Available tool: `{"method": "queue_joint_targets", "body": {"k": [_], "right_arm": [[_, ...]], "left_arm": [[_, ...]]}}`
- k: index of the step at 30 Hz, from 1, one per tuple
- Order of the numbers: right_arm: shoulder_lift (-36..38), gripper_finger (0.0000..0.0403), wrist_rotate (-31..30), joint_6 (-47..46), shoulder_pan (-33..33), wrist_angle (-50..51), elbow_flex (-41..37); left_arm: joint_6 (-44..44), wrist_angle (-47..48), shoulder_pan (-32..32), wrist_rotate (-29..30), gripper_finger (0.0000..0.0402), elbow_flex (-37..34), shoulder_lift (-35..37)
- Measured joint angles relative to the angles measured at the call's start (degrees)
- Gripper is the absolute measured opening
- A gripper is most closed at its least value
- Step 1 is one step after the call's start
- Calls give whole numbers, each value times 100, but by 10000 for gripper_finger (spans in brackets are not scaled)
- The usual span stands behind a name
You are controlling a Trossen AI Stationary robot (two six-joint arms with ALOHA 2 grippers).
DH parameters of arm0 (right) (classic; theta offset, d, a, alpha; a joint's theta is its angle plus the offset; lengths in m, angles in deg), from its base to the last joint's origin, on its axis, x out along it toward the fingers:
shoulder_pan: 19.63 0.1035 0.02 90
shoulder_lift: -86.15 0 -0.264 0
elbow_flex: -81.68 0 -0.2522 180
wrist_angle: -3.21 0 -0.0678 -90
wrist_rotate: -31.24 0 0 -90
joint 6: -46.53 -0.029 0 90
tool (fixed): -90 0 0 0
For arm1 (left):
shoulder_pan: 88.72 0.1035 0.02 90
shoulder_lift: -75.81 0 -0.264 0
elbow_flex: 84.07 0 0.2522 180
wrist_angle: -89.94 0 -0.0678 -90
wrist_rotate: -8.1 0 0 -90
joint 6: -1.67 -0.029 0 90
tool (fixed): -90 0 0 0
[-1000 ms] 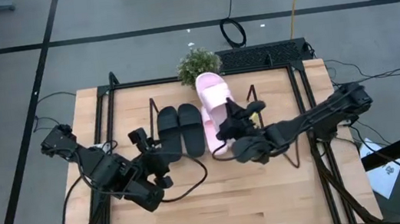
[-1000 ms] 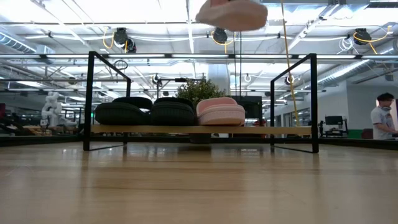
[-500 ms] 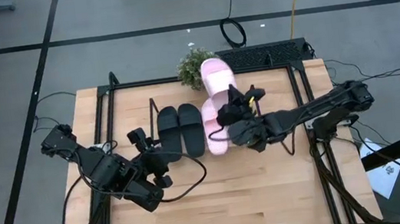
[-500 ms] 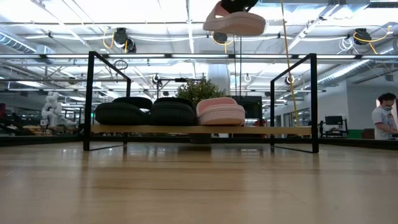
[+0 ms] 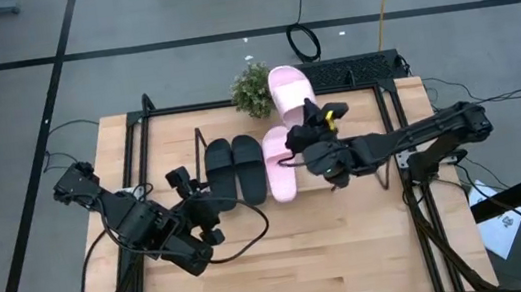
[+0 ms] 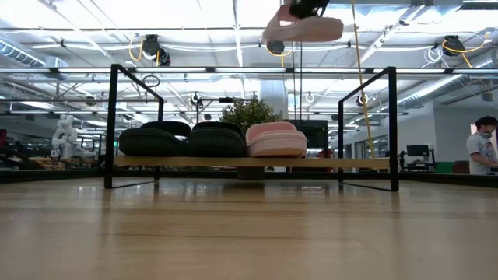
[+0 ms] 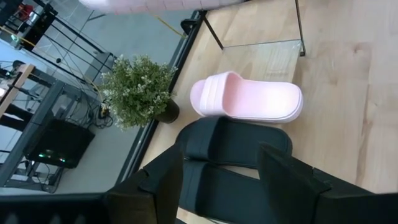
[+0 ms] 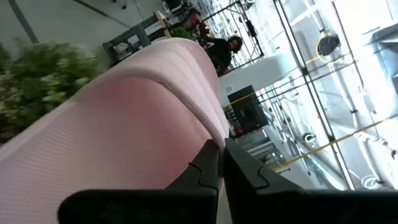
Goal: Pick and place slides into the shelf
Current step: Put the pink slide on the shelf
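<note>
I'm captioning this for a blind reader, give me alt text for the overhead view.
The right gripper holds a pale pink slide above the shelf, where two black slides and another pink slide lie side by side. The left gripper waits beside it.

No legible text, labels, brand marks, numbers or signs in any view: none readable on the sandals, wire rack, arms, wooden table top or room equipment behind.

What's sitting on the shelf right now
Two black slides and one pink slide sit on the shelf. The second pink slide is held above it by the right gripper.
</note>
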Motion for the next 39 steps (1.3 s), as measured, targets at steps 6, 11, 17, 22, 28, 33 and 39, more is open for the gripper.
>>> {"method": "queue_joint_targets", "body": {"k": [6,11,17,22,28,33,39], "right_arm": [[828,0,-19,340,65,-309,0],[1677,0,-42,562,154,-560,2],[2256,0,306,923,155,-1583,2],[2360,1,1993,954,157,-2015,7],[1964,0,1502,1242,151,-2355,7],[1749,0,880,1660,-9,-2775,7],[1590,0,734,1384,13,-2661,7]], "left_arm": [[-60,-2,24,7,202,0,0],[-100,-2,152,11,202,0,0],[-216,-7,347,24,202,0,0],[-228,-6,510,22,202,0,0],[-342,-12,652,11,202,0,0],[-341,-44,807,-9,202,0,0],[-320,-50,902,-17,202,0,0]]}}
